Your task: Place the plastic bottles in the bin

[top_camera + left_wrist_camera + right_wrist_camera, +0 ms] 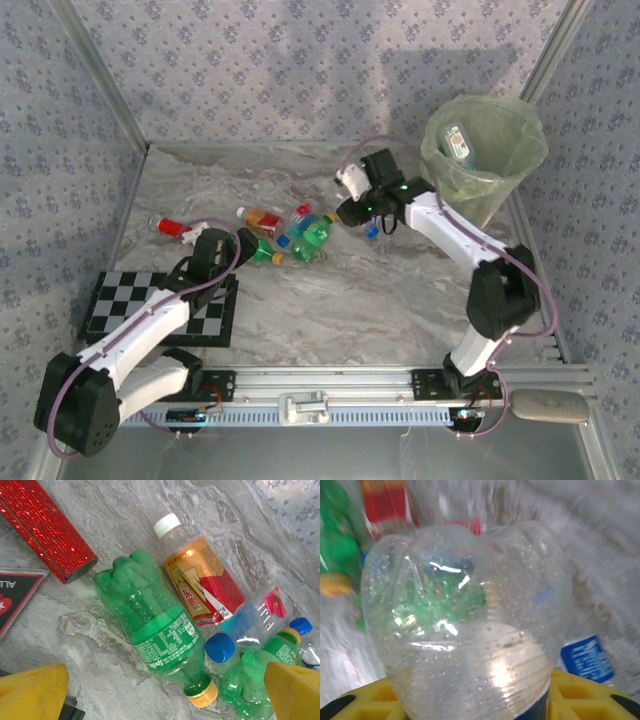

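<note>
green bottle [155,625] reads sprite, blue-capped bottle [252,627] reads fiji.

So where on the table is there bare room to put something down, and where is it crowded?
Bare marble lies in the near middle, between the checkerboard and the right arm, and along the far wall left of the bin. Crowded: the plastic bottles at centre, beside the right tool holding a clear bottle.
</note>
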Controlling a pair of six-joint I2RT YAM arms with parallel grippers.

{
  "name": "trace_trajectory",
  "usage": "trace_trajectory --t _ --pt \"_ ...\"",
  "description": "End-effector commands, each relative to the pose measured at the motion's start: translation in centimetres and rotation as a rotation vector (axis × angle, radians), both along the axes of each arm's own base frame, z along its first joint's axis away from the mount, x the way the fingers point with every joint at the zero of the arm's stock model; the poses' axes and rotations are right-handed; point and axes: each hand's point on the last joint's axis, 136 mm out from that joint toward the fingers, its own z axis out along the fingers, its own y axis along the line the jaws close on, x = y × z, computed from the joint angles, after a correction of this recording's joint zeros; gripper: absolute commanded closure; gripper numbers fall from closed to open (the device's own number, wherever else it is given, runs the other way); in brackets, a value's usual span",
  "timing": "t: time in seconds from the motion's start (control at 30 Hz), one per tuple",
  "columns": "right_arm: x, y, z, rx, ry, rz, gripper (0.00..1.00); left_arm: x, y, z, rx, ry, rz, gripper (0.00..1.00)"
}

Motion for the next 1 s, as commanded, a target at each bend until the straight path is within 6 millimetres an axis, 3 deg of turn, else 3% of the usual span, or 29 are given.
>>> trace_trajectory --t 0.0,0.13,0.27,0.33,0.5,0.7,0.97 --pt "-0.5 0.1 4.9 0.17 -0.069 0.017 0.56 1.2 -1.7 2.1 -0.019 -0.047 -0.084 0.0" --pt "-0.9 -1.7 10.9 0.261 -0.196 -0.017 0.56 1.8 -3.1 2.2 -0.028 -0.041 -0.146 0.0" --pt "-0.9 -4.7 16.2 0.308 -0.351 -0.11 0.55 2.2 -4.6 2.4 -0.014 -0.041 -0.207 0.0" --pt "-0.7 -6.9 18.9 0.336 -0.434 -0.178 0.54 2.4 -5.5 2.6 0.005 -0.041 -0.24 0.0" --pt "0.6 -13.4 22.7 0.377 -0.564 -0.406 0.54 2.6 -7.6 2.6 0.059 -0.027 -0.317 0.0" --pt "2.9 -20.3 24.0 0.298 -0.663 -0.67 0.52 2.5 -9.8 2.4 0.106 -0.002 -0.393 0.0" --pt "5.7 -27.9 20.4 0.273 -0.58 -0.922 0.52 2.1 -11.2 1.7 0.117 0.027 -0.444 0.0"
